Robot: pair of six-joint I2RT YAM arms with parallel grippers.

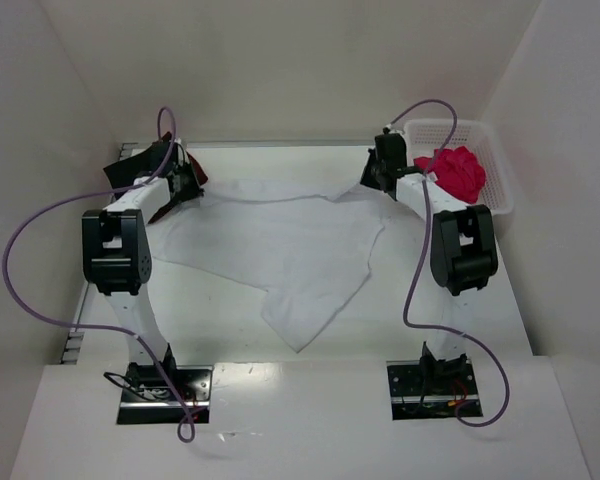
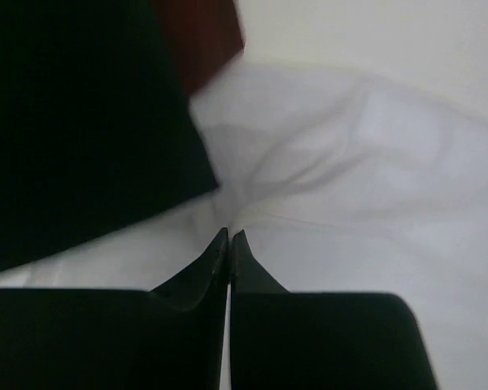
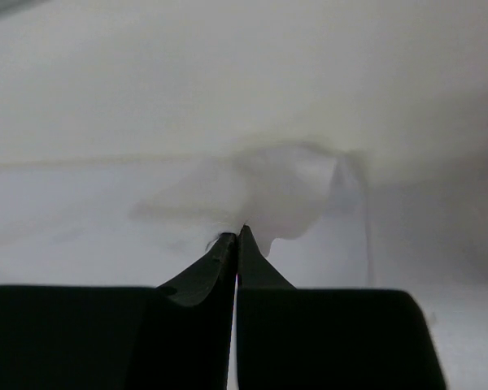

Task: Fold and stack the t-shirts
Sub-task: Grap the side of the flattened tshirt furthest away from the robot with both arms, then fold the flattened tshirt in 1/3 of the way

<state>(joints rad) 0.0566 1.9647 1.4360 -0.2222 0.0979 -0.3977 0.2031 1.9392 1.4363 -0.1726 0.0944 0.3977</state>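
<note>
A white plastic basket (image 1: 498, 165) stands in the upper right of the top view, at the far right corner of the table (image 1: 430, 310). Inside it lies the pink-red t-shirt (image 1: 458, 172), crumpled into a heap that rises above the rim.

The white t-shirt (image 1: 280, 245) lies spread in the middle of the table, with some wrinkles. Its far edge runs between the two grippers, and its lower corner points toward the bottom of the frame.

The left gripper (image 2: 229, 236) is closed. In its wrist view the folds of the white cloth run together at the fingertips, so it pinches the white t-shirt at the upper left corner. Just beside it lies the black t-shirt (image 2: 81, 122), and behind that the dark red t-shirt (image 2: 199, 41), both in the upper left of the top view.

The right gripper (image 3: 237, 236) is closed too, with a small bunch of white cloth at its tips. It sits near the basket's left side.

Bare table shows below the white t-shirt and along its right side. White walls stand close on the left, the far and the right sides.
</note>
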